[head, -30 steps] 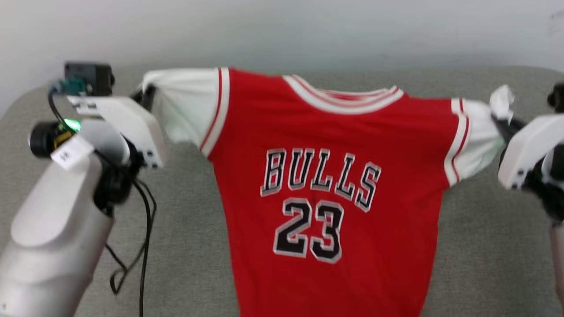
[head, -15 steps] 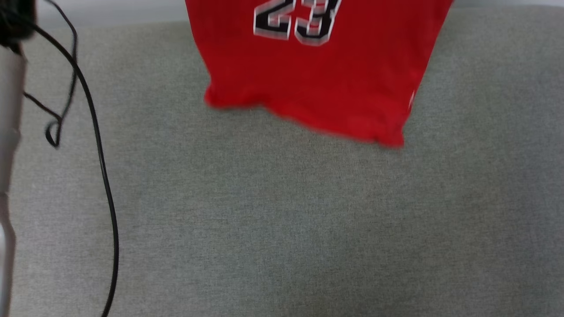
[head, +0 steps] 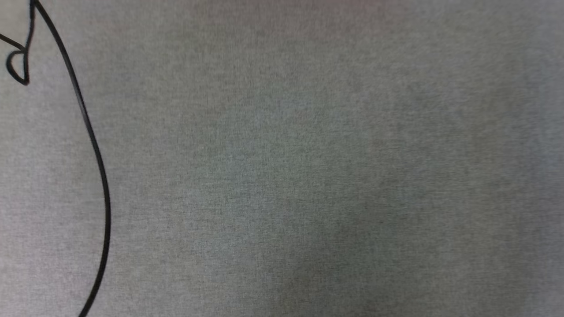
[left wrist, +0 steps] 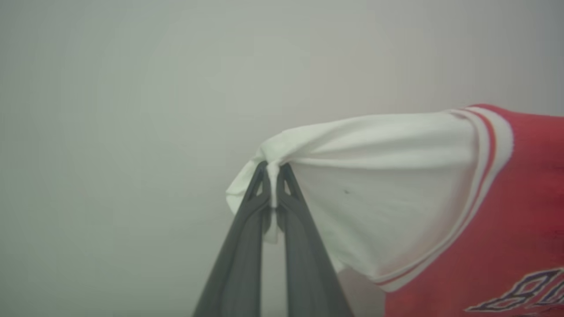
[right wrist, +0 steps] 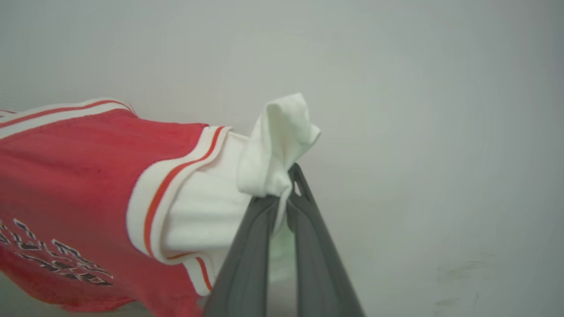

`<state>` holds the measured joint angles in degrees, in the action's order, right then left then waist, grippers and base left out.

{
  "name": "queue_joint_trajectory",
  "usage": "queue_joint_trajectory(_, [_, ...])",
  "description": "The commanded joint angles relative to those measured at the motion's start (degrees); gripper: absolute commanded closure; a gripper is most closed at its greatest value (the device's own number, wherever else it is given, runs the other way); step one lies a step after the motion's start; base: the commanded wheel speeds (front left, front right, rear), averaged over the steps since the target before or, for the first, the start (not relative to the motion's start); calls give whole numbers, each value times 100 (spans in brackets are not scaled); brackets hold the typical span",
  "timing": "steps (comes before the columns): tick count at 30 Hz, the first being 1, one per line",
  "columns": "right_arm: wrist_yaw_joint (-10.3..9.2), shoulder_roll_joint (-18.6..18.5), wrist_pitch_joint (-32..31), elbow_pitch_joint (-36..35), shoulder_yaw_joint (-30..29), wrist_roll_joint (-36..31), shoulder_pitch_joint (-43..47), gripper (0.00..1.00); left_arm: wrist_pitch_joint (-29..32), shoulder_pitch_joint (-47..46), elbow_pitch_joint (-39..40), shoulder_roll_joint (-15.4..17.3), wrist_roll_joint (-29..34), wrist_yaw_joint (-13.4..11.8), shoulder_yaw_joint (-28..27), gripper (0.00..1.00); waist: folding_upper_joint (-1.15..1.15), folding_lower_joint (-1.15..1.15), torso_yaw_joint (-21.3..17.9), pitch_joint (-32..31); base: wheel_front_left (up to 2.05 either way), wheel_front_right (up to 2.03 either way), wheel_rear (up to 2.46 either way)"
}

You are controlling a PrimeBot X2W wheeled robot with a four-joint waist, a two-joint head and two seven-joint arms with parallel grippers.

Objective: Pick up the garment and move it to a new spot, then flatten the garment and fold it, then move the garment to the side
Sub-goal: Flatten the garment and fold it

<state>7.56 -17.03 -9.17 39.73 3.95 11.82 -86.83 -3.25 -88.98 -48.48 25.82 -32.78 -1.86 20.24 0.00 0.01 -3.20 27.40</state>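
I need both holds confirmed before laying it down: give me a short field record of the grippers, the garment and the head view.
left gripper: shut on the garment, at the tip of a white sleeve
right gripper: shut on the garment, at the bunched tip of the other sleeve
garment: spread between both grippers, before a pale wall
head view: grey fabric surface, black cable along its left side

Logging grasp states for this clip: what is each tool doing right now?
Left tool: closed, holding the garment by one white sleeve.
Right tool: closed, holding the garment by the other white sleeve.
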Motion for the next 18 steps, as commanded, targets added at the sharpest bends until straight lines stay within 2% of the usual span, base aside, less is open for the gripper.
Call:
queue_joint_trajectory(1, [-14,46,71,154,60,26,-88,100,-42,-40,-109,-26,-52,37,-6,100,0,-1,66,243,0,0,0])
queue_joint_trajectory(9, [-13,226,443,916,473,336,-219,100,-166,176,-704,-267,-332,417,-37,100,0,-1,157,770,0,0,0])
queue_joint_trajectory(13, [-12,296,669,1194,683,601,107,100,-204,453,-1027,-358,-523,606,-93,100,0,-1,154,800,0,0,0])
queue_joint_trajectory(18, [-12,325,956,1347,1047,1068,874,100,-334,1186,-1317,-362,-776,835,-102,100,0,-1,91,555,0,0,0])
